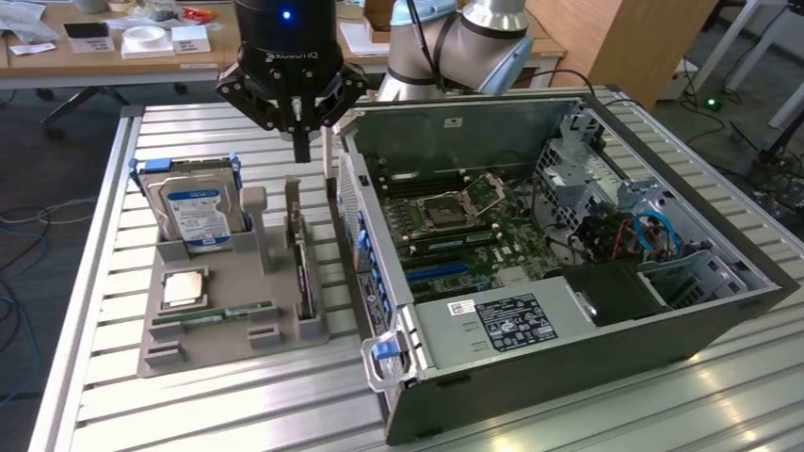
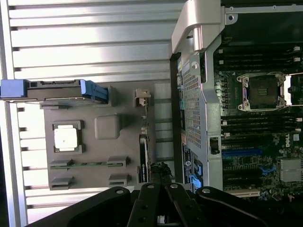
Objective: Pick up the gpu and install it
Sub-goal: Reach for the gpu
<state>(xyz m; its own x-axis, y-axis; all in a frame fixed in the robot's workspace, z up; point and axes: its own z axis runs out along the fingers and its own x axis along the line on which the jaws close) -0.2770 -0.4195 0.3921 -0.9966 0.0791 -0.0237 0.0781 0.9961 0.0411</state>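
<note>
Clenched and empty above the gpu
Exterior view: my gripper [image 1: 301, 151] hangs with its fingers pressed together, holding nothing, over the gpu [image 1: 301, 259], which stands on edge along the gray tray's [image 1: 214, 356] edge nearest the computer case [image 1: 566, 334]. Wrist view: my fingertips [image 2: 158, 176] sit over that slim dark card at the same tray edge
</note>
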